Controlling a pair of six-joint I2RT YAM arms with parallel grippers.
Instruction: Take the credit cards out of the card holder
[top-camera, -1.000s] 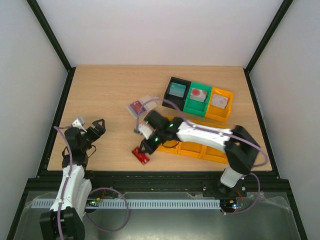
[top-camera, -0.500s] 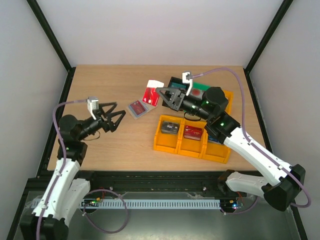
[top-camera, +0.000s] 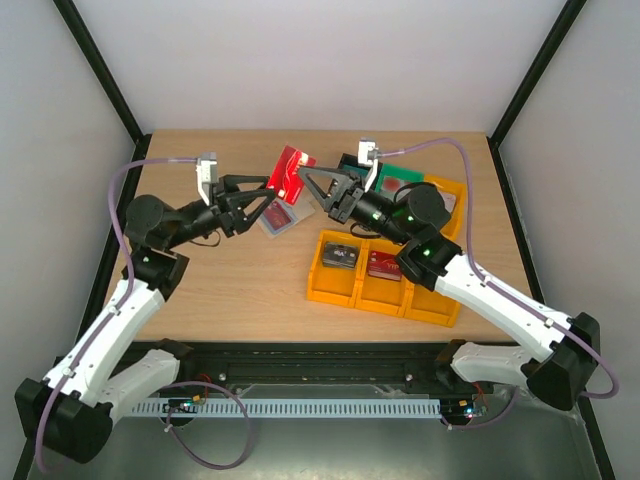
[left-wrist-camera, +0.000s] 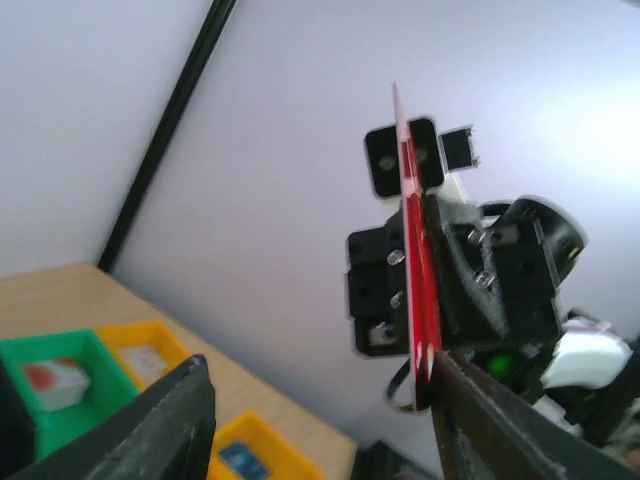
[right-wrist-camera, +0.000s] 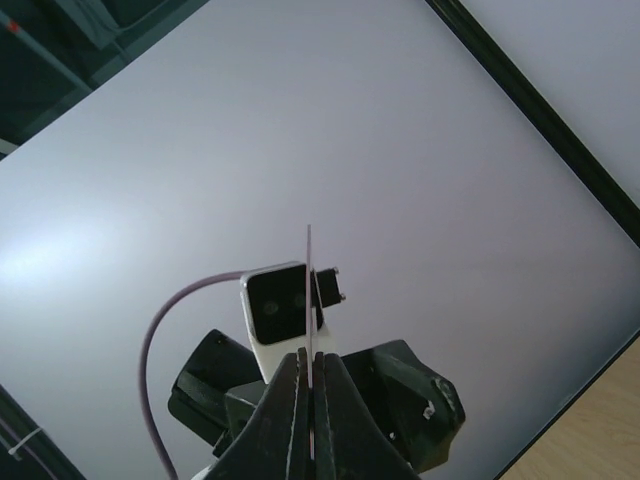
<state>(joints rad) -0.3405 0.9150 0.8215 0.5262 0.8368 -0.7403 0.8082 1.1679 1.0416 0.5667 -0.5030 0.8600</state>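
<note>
Up above the table (top-camera: 215, 285), the right claw (top-camera: 304, 179) is pinching a red credit card (top-camera: 291, 170) tight between its two fingers and holding it out in the air. I think it is doing this so the other arm can take it. The left claw (top-camera: 265, 202) is reaching in with its fingers wide apart, one on each side of the card. The card is standing on its thin edge, its long side going up and down in the left wrist view. The card holder (top-camera: 283, 221) is lying on the table underneath.
</note>
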